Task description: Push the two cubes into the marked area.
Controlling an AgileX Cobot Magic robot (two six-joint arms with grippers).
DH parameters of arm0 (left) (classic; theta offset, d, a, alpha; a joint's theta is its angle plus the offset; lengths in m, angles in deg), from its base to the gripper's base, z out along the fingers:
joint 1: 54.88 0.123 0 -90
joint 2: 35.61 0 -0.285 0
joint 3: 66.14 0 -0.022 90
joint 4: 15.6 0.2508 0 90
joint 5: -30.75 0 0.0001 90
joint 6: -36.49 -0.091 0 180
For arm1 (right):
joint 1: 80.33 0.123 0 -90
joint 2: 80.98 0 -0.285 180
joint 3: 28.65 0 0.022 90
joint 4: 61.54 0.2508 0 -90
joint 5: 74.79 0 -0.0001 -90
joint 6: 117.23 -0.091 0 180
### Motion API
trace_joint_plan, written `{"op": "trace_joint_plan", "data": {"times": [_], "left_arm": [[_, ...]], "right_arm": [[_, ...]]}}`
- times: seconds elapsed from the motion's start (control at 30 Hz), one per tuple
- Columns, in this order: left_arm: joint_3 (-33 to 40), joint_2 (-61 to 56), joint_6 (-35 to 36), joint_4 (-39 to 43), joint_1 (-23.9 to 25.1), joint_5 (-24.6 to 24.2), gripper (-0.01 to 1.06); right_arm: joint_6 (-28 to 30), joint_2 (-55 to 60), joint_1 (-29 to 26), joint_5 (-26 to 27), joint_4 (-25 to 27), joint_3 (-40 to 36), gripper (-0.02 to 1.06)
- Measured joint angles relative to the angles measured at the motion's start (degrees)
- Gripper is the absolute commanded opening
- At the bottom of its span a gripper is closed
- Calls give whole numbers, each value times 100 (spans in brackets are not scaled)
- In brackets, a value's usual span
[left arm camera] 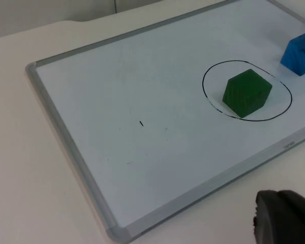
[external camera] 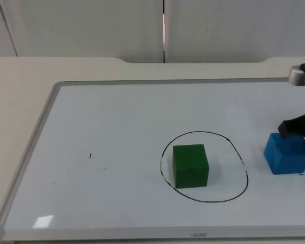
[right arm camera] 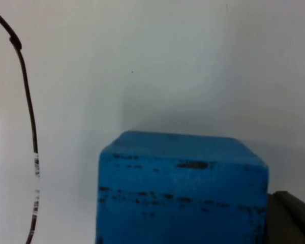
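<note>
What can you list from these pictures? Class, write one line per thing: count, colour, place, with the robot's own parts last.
Green cube: one, green, inside the drawn ring, toward its left side.
Blue cube: one, blue, on the whiteboard right of the ring, outside it.
Ring: one, black marker line, drawn on the whiteboard right of centre.
Whiteboard: one, white with a grey frame, flat on the table.
Table: one, off-white, under the whiteboard.
Partition wall: one, grey, behind the table.
Right gripper: one, black, at the blue cube's far right side.
Left gripper: one, black, waiting off the whiteboard's near edge.
</note>
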Motion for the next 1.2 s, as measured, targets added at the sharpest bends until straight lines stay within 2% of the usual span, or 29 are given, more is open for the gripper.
{"op": "trace_joint_plan", "data": {"times": [0.93,1.2], "left_arm": [[0,0,0,0,0,0,0],[0,0,0,0,0,0,0]], "right_arm": [[37,0,219,-133,304,0,0],[37,0,563,-56,314,0,0]]}}
